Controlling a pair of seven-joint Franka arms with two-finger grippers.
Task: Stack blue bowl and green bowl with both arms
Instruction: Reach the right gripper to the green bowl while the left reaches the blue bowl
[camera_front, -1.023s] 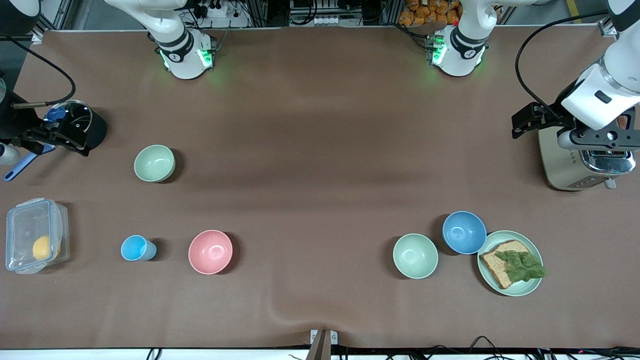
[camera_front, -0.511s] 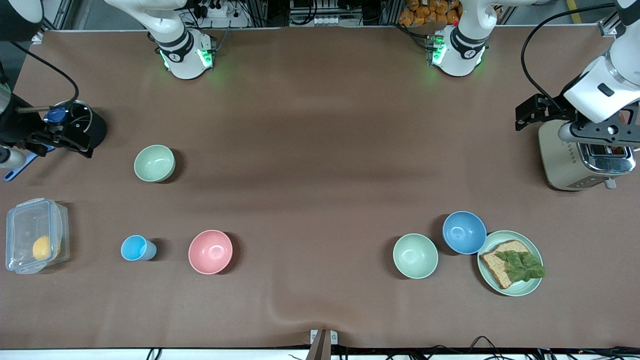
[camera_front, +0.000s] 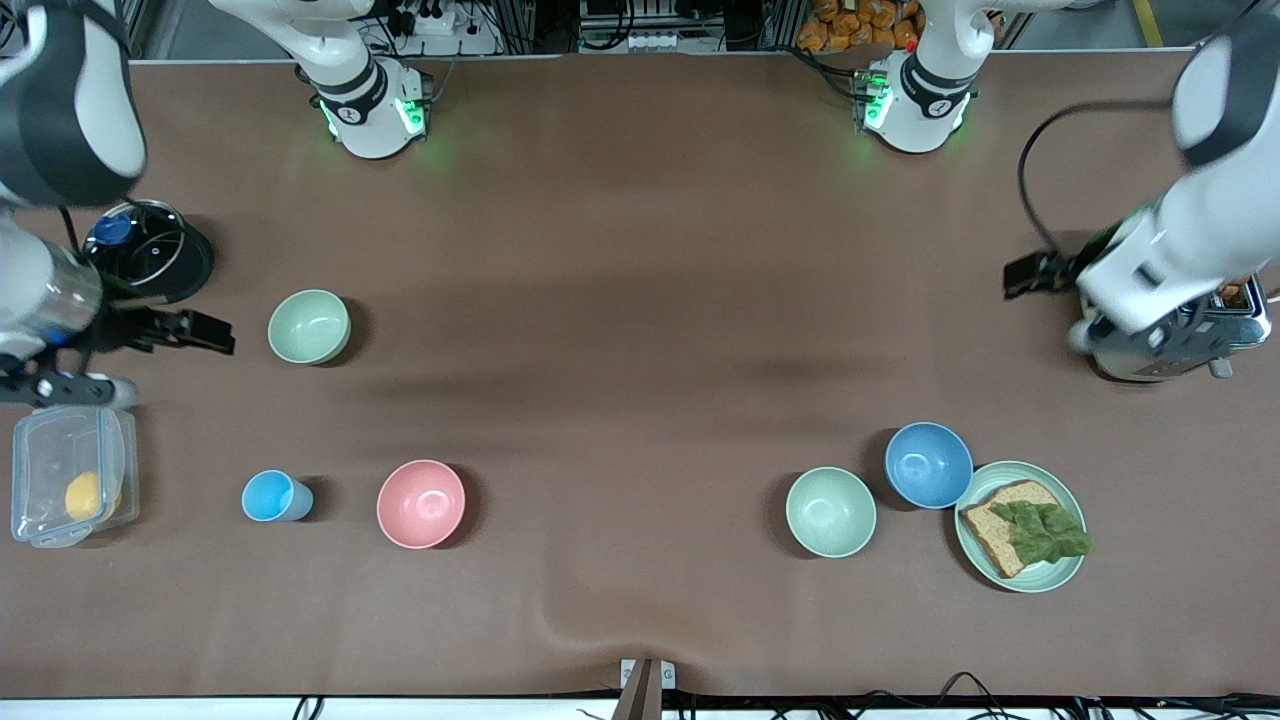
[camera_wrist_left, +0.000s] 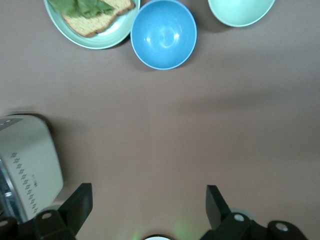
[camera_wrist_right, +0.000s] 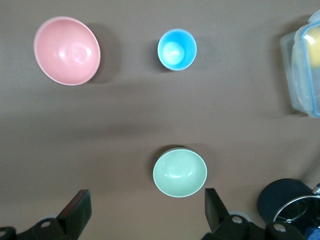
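Ahead of left end effector (camera_wrist_left: 145, 210), jaws wide and empty: blue bowl (camera_front: 928, 464), within its reach. Right end effector (camera_wrist_right: 145, 210), likewise empty, over green bowl (camera_front: 309, 326).

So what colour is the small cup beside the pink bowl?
The small cup is light blue, paler inside at the bottom. It shows best in the right wrist view.

The tabletop (camera_front: 640, 330) was plain brown. The blue bowl (camera_front: 928, 465) was glossy medium blue; the green bowl (camera_front: 309, 326) dull sage. Another bowl (camera_front: 830, 511) was pale mint, one (camera_front: 421, 503) pink. The cup (camera_front: 270, 496) was light blue, the plate (camera_front: 1020, 575) green.
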